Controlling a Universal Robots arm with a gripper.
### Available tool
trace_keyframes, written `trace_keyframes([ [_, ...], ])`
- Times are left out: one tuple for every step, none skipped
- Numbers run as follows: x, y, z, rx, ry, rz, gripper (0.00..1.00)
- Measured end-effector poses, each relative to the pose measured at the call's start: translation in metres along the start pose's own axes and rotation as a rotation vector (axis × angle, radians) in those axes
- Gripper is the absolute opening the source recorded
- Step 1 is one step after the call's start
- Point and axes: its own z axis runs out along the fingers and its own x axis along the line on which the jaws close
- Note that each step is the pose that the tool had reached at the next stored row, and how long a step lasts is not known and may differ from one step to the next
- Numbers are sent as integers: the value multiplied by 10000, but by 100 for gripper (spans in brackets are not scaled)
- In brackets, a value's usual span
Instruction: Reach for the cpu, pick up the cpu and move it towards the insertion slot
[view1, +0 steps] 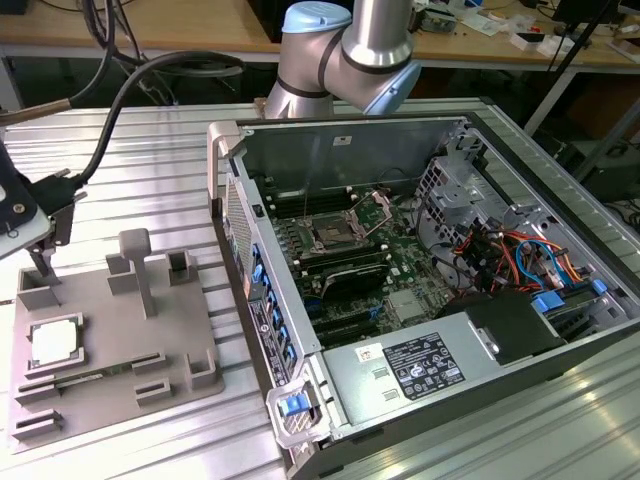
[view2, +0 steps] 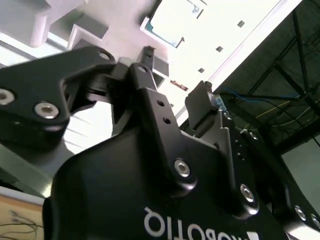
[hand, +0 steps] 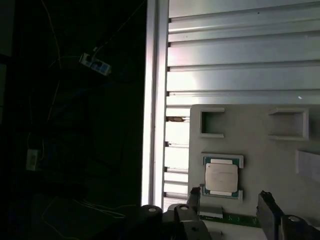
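The cpu (view1: 55, 343) is a small square chip with a pale silvery top, lying flat in a recess of the gray fixture plate (view1: 120, 340) at the exterior view's left. In the first wrist view the cpu (hand: 221, 177) lies just beyond my two dark fingertips (hand: 267, 205). My gripper (view1: 45, 255) hangs above the plate's far edge, short of the chip, open and holding nothing. The gripper (hand: 230, 202) (view2: 175, 72) shows spread in both wrist views. The insertion slot (view1: 330, 237) is the silver-framed socket on the motherboard inside the open computer case.
The open computer case (view1: 420, 280) fills the exterior view's right half, with cables, a drive cage and a labelled power supply (view1: 420, 365). Upright gray posts (view1: 140, 265) rise from the fixture plate near the gripper. A thick black cable (view1: 130, 85) trails over the ribbed metal table (view1: 150, 150).
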Motion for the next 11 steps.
trace_keyframes([
  [13,4,15,1,-4,-6,60],
  [36,11,42,3,-7,-11,66],
  [51,14,60,11,-7,-11,66],
  [55,18,75,32,-7,-11,66],
  [55,26,89,67,-4,-10,75],
  [55,41,107,97,-2,-10,81],
  [54,56,128,104,-5,-10,87],
  [53,66,149,104,-5,-9,87],
  [52,65,168,105,-4,-14,87],
  [52,65,186,106,-2,-34,87],
  [52,64,205,107,-1,-60,87],
])
